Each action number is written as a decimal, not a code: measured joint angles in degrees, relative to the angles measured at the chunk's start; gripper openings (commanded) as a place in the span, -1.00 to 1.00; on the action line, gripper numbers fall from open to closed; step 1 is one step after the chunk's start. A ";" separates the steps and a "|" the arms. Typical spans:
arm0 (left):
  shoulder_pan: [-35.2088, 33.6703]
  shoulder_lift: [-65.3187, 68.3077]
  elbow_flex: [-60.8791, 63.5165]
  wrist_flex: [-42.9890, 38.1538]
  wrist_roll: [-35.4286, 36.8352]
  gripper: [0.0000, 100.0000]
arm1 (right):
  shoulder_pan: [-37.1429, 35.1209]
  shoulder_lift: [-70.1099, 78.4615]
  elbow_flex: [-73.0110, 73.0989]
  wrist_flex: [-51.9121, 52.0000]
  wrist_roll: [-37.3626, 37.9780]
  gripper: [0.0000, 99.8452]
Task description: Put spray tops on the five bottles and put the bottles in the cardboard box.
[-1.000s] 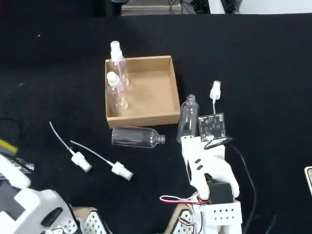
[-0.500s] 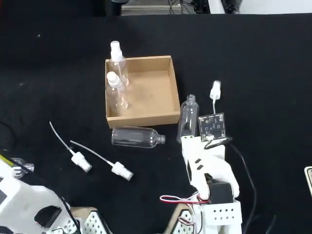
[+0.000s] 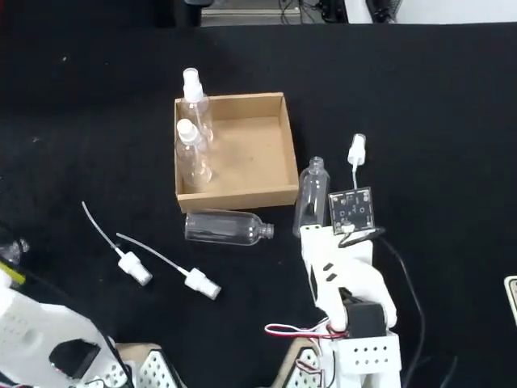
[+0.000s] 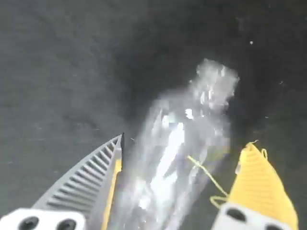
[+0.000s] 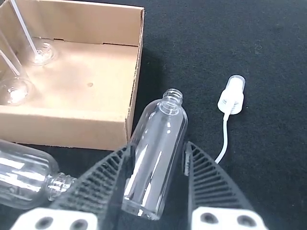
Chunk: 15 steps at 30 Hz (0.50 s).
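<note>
The right arm's jaws (image 5: 158, 145) clench an uncapped bottle (image 5: 160, 120), held upright on the black counter (image 3: 436, 97) just off the near right corner of the cardboard box (image 3: 234, 196). A spray top (image 5: 231, 98) lies on the counter just beside it, with its tube trailing toward the arm. Inside the box, two capped bottles (image 3: 194, 105) (image 3: 194, 158) stand along the left wall. A lying bottle (image 3: 222, 227), with no top, rests on its side in front of the box, its neck pointing toward the right arm. Two loose spray tops (image 3: 133, 267) (image 3: 202, 283) with long tubes lie on the counter nearer the left arm (image 3: 32, 339), well apart from the box. At the counter's left edge, the left arm's open jaws (image 4: 184, 143) straddle a clear bottle (image 4: 192, 115), its open neck pointing away from the wrist; the bottle is blurred.
</note>
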 measured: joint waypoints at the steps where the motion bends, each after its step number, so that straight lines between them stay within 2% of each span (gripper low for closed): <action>1: 0.00 0.00 0.09 -0.35 0.00 -0.29 | 0.00 0.00 0.00 0.00 0.00 -0.71; 9: -0.88 0.00 0.18 -0.79 -0.18 -0.29 | 0.00 0.00 0.00 0.00 0.00 -0.71; 15: -6.24 0.00 0.18 -0.97 -3.08 -0.29 | 0.00 0.00 0.00 0.00 0.00 -0.71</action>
